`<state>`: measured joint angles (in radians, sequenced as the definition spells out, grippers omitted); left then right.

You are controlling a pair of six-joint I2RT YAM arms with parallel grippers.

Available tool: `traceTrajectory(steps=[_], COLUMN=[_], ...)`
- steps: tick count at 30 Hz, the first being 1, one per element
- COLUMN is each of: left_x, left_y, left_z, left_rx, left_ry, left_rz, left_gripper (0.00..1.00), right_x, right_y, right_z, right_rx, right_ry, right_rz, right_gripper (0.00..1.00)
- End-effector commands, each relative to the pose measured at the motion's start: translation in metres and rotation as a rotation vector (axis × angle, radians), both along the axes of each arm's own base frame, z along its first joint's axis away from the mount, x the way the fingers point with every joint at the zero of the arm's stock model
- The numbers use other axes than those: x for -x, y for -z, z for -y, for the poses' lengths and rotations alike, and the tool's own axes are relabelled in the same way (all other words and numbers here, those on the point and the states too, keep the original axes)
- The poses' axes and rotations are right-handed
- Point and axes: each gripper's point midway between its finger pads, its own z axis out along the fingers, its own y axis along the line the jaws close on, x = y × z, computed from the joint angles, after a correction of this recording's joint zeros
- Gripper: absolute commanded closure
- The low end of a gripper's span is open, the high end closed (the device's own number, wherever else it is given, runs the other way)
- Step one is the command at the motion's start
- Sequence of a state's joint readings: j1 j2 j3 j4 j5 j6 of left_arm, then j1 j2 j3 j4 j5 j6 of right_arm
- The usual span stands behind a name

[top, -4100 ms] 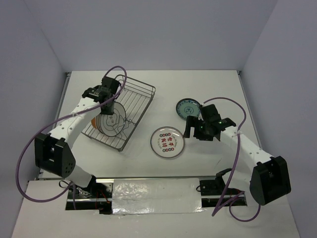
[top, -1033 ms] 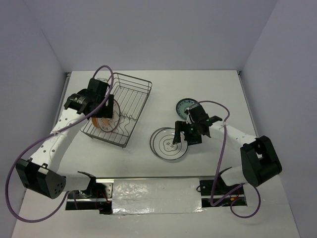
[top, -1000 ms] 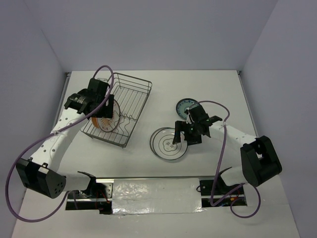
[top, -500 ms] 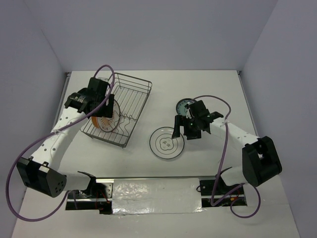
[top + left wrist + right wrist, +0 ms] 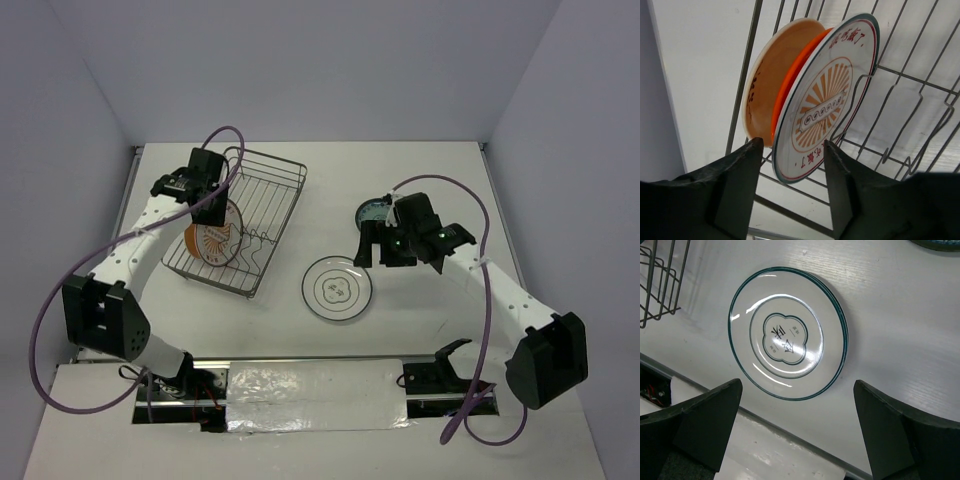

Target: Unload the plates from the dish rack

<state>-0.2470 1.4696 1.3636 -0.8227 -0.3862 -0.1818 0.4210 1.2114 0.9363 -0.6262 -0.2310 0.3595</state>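
Observation:
The dark wire dish rack stands at the back left. Three plates stand upright in it: the sunburst plate with an orange plate and a cream plate behind it. In the left wrist view the sunburst plate hides most of the cream plate. My left gripper is open, its fingers either side of the sunburst plate's rim. The white line-drawing plate lies flat on another plate. My right gripper is open and empty above it. The teal plate is partly hidden behind the right arm.
The rack's side wire runs beside the cream plate. A corner of the rack shows left of the flat plate. A silver taped strip runs along the table's near edge between the arm bases.
My right gripper has let go of the line-drawing plate on the flat stack and drawn back up and to the right. My left gripper has shifted slightly along the rack over the upright plates.

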Motion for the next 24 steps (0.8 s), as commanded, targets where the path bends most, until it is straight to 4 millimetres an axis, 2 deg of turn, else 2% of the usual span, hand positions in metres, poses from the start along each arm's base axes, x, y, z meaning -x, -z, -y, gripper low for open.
traceTrajectory(steps=[1, 4, 7, 10, 13, 16, 19, 24], left_x=[-0.024, -0.024, -0.020, -0.014, -0.012, -0.010, -0.011, -0.011], left_y=[-0.007, 0.003, 0.004, 0.001, -0.005, -0.018, -0.030, -0.057], left_z=[0.001, 0.003, 0.004, 0.002, 0.000, -0.003, -0.004, -0.008], left_rx=[0.030, 0.049, 0.061, 0.055, 0.053, 0.046, 0.046, 0.038], left_ry=[0.011, 0.003, 0.006, 0.009, 0.005, -0.007, -0.005, -0.023], left_rz=[0.058, 0.028, 0.031, 0.043, 0.062, 0.087, 0.115, 0.161], left_gripper=[0.38, 0.52, 0.57, 0.63, 0.74, 0.73, 0.85, 1.00], right_x=[0.010, 0.015, 0.017, 0.017, 0.014, 0.010, 0.006, 0.002], right_y=[-0.003, 0.004, 0.007, 0.008, 0.007, 0.004, 0.002, -0.004], right_z=[0.011, 0.016, 0.019, 0.017, 0.013, 0.010, 0.007, 0.002], right_rx=[0.031, 0.054, 0.065, 0.059, 0.048, 0.035, 0.027, 0.010], right_ry=[-0.017, -0.015, -0.010, -0.012, -0.013, -0.015, -0.017, -0.020], right_rz=[0.023, 0.015, 0.013, 0.008, 0.005, 0.003, 0.001, 0.005], right_gripper=[0.00, 0.00, 0.00, 0.00, 0.00, 0.00, 0.00, 0.00])
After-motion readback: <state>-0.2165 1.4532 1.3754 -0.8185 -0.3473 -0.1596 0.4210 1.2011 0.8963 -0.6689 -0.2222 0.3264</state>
